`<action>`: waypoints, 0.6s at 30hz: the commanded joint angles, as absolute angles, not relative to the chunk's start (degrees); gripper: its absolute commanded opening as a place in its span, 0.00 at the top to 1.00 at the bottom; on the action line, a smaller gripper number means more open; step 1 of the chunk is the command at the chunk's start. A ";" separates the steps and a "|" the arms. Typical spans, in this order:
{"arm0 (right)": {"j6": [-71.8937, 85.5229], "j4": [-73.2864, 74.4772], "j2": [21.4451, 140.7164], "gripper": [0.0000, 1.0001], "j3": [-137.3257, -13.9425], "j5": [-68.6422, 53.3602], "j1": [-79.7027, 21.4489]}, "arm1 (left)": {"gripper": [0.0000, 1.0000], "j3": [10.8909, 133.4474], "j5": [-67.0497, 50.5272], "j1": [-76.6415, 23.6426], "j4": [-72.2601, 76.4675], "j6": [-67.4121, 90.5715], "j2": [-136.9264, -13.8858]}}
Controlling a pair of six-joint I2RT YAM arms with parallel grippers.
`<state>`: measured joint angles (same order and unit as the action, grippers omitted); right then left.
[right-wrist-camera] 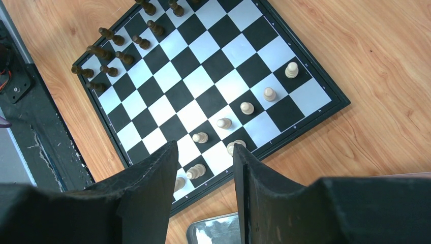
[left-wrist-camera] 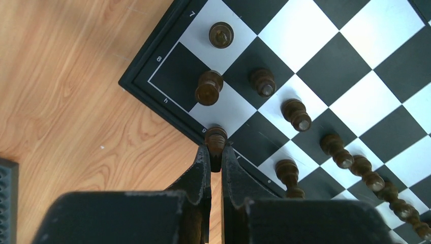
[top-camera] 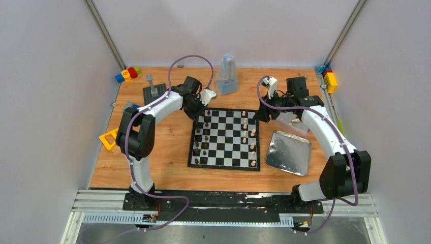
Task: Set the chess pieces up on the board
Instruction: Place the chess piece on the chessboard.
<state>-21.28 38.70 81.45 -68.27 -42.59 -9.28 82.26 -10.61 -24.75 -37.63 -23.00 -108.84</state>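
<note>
Wooden worktop [top-camera: 162, 152] carries the black-and-white checked board [left-wrist-camera: 137, 84]; our left tool [left-wrist-camera: 216, 155] is clamped on a dark brown turned chess piece [left-wrist-camera: 215, 137] at the board's edge, just past its tips. Right tool [right-wrist-camera: 204, 148] gapes empty over the cream pieces [right-wrist-camera: 247, 107]. Next, we judge: centre the piece on its back-row square, then release

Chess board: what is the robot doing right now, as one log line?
left gripper shut on dark piece at board edge | right gripper open, empty, over pale pieces
</note>
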 commanded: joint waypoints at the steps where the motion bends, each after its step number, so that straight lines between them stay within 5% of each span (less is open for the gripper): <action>1: -22.06 37.09 81.83 0.55 -68.12 -44.56 -8.94 | 0.98 84.98 -11.50 -24.52 -34.89 -21.13 -110.06; 18: -22.06 37.40 82.86 0.55 -68.29 -44.42 -9.03 | 0.98 85.85 -14.74 -24.52 -35.84 -20.68 -111.27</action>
